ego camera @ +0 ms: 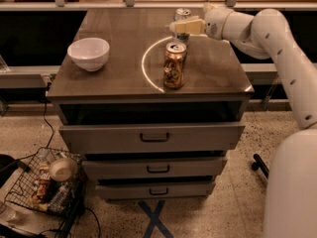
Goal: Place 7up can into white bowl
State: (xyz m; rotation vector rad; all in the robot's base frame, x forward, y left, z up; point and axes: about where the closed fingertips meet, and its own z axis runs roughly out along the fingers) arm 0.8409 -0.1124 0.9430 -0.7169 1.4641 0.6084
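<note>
The 7up can [182,14] stands upright at the back of the cabinet top, just right of centre, silvery with a silver lid. My gripper [176,27] reaches in from the right at mid-height of this can and covers its middle. It does not hold the can. The white bowl [89,52] sits upright and empty at the left of the cabinet top, well apart from the gripper.
A brown-gold soda can [174,66] stands just in front of the 7up can. The things rest on a grey drawer cabinet [114,81] with three closed drawers. My arm [277,38] spans the right side. A wire basket [47,182] of items sits on the floor at left.
</note>
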